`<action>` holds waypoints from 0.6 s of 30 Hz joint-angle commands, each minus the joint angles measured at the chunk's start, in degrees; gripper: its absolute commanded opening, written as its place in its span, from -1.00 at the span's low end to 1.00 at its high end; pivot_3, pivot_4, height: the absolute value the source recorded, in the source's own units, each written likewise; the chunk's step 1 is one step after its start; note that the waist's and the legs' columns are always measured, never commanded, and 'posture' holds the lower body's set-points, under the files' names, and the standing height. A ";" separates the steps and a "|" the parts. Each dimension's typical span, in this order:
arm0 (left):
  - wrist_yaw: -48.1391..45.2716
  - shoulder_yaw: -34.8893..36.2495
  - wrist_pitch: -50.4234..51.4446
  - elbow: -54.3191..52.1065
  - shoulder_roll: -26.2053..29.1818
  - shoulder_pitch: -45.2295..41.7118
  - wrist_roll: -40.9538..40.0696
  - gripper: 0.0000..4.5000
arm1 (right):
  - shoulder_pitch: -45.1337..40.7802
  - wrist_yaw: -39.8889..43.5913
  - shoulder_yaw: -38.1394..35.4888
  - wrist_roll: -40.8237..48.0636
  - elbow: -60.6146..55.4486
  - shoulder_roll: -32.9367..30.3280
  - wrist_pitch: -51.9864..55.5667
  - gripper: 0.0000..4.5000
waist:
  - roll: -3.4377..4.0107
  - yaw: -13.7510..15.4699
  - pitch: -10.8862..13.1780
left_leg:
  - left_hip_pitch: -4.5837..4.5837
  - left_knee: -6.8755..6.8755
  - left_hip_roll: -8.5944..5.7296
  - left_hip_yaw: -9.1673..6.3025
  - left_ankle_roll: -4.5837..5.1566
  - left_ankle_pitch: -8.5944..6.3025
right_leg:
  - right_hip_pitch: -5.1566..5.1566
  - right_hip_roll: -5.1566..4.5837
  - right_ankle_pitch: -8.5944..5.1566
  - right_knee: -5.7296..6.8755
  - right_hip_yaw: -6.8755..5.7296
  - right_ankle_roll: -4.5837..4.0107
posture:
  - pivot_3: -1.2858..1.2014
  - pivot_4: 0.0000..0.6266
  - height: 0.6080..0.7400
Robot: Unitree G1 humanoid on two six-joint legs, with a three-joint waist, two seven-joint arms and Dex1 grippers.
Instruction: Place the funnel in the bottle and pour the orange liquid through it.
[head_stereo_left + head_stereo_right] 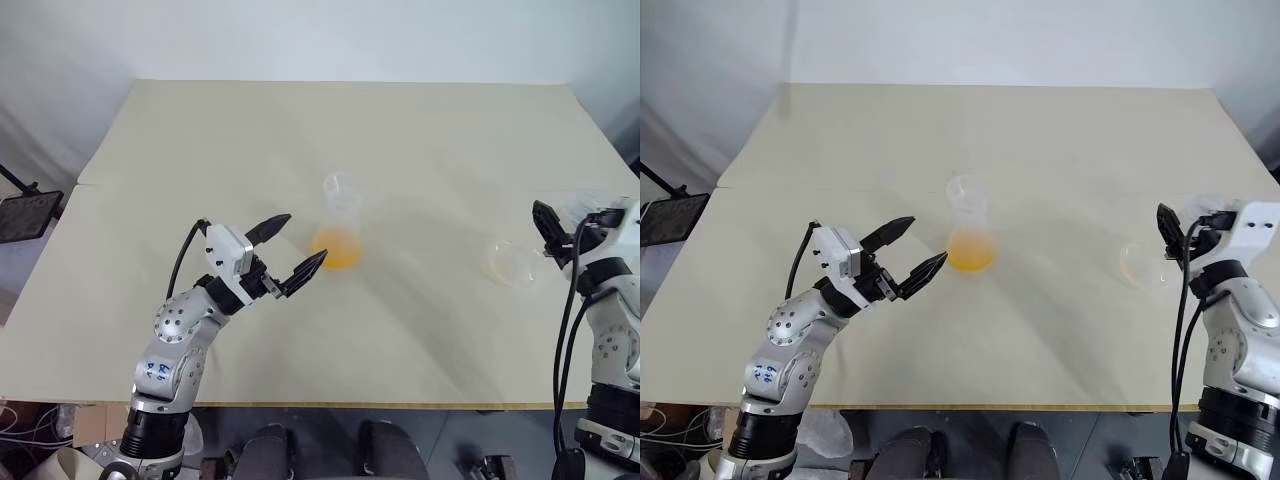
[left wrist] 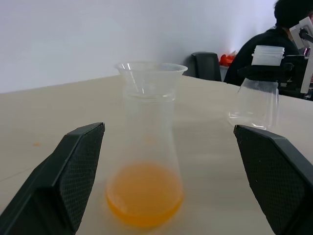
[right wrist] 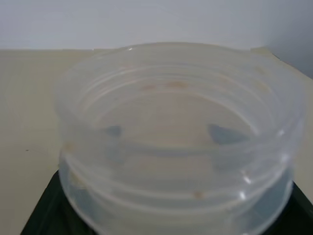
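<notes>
The whitish translucent bottle (image 2: 149,127) stands upright mid-table with the clear funnel (image 1: 340,188) seated in its mouth. A shallow pool of orange liquid (image 1: 336,247) lies at the bottle's bottom. My left gripper (image 1: 303,238) is open just to the left of the bottle above liquid height, pointing at it without touching. In the left wrist view the bottle stands ahead between the two black fingers (image 2: 73,171). A clear conical flask (image 1: 515,262) stands at the table's right. My right gripper (image 1: 565,235) is at its neck, and the flask's threaded mouth (image 3: 176,132) looms close in the right wrist view.
The beige table (image 1: 300,120) has its front edge close to me and its right edge beside the flask. A black stand (image 1: 28,215) sits off the table's left side. A person in dark clothes (image 2: 264,44) and a black chair (image 2: 205,66) are beyond the table.
</notes>
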 commanded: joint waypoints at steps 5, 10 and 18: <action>-0.98 0.55 -0.61 -0.22 0.46 -1.61 -0.60 1.00 | -0.16 -0.21 -3.85 4.58 -2.09 -1.85 -1.35 0.97 | 0.00 0.04 0.00 | 0.00 0.00 -0.01 0.06 0.00 0.00 | 0.00 -0.01 0.00 -0.02 0.04 0.00 | 0.03 -0.52 1.00; -2.40 0.69 -0.67 0.95 0.69 -2.87 -1.09 1.00 | -2.28 1.54 -5.08 6.92 -0.41 -3.76 -2.75 0.97 | 0.00 0.06 0.00 | 0.00 0.00 -0.01 0.07 0.00 0.00 | -0.01 0.00 0.00 -0.02 0.04 0.00 | 0.03 -0.52 1.00; -3.21 1.55 -1.96 2.83 0.97 -4.27 -0.60 1.00 | -4.06 4.33 -5.86 8.46 1.23 -6.25 -6.02 0.97 | 0.00 0.08 0.00 | 0.00 0.00 -0.04 0.09 0.01 0.00 | -0.01 0.00 0.00 -0.02 0.03 0.00 | 0.03 -0.52 1.00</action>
